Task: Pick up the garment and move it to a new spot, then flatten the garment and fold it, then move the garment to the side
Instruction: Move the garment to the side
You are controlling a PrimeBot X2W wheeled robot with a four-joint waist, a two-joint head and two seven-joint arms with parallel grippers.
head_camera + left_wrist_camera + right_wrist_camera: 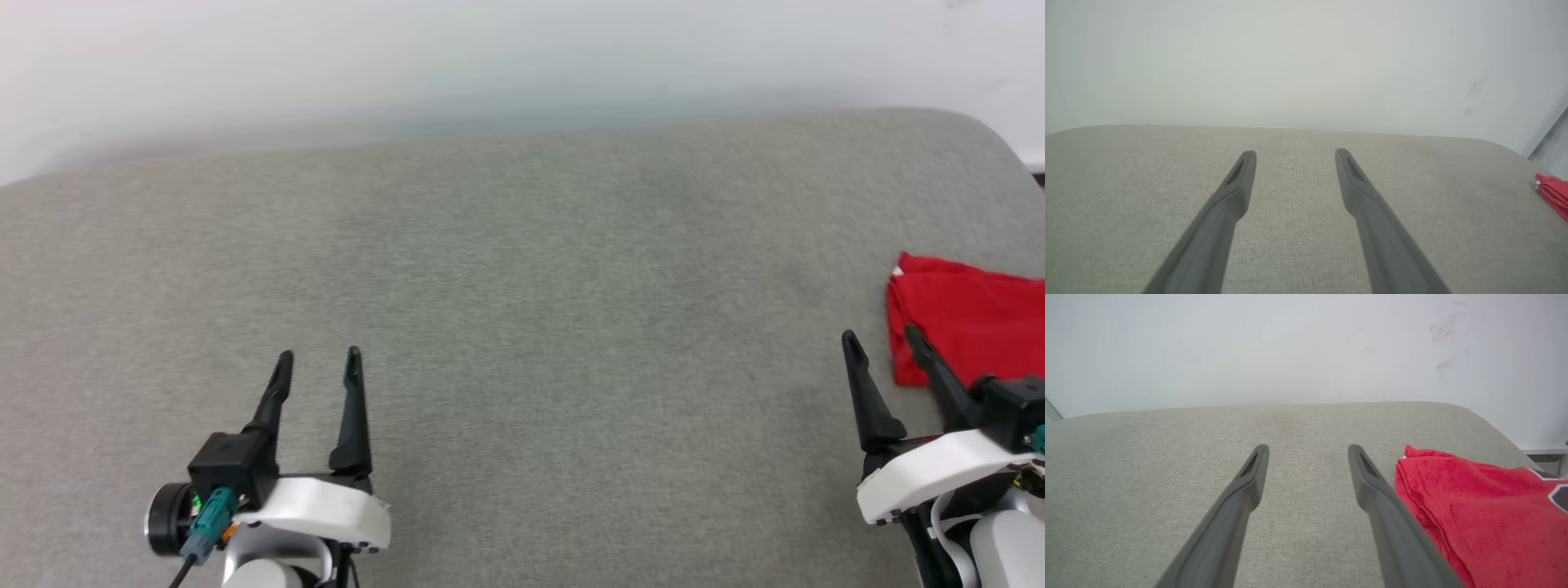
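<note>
The garment (971,322) lies folded in a red stack at the far right of the grey surface, cut off by the head view's edge. In the right wrist view the garment (1486,514) shows layered edges and a bit of dark lettering at its right. My right gripper (880,336) stands open just left of it, with the right finger beside the fabric's edge and nothing held. My left gripper (318,357) is open over bare cushion at the lower left. In the left wrist view the left gripper (1295,153) points at the wall, and the garment (1553,192) shows as a red sliver.
The grey fabric surface (522,327) spans the head view, with a rounded far-right corner (980,135). A white wall (490,49) rises behind its far edge. A grey ledge (1545,451) sits past the corner in the right wrist view.
</note>
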